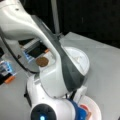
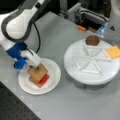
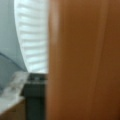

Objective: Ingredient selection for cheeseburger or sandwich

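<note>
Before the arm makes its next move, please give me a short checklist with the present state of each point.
1. End effector sits at the top toast square of the sandwich stack: ok.
2. Stack lies on the white plate, inside its rim: ok.
3. Red layer shows under the toast: ok.
4. Green layer in the stack: cannot tell.
5. Dark patty and orange cheese square lie on the round divided tray: ok.
6. End effector open or shut: cannot tell.
</note>
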Controlling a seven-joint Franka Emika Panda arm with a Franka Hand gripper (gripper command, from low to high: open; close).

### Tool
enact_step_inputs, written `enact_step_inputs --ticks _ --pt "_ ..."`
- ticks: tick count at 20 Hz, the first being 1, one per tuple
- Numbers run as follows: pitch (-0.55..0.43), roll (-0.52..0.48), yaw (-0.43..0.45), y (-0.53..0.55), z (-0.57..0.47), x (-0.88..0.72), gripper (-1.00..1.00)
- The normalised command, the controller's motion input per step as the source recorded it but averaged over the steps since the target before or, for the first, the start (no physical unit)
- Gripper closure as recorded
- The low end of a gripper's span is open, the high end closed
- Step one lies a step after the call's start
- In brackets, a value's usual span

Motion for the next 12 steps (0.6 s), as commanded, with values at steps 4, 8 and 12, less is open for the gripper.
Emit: enact_step_inputs --ticks 4,8,12 --pt "-0.089 0.137 0.051 -0.06 -0.05 0.1 1.0" --pt "-0.088 0.13 0.053 -0.08 -0.05 0.11 1.0" --pt "-0.079 0.129 0.065 -0.08 -0.06 0.13 -1.0"
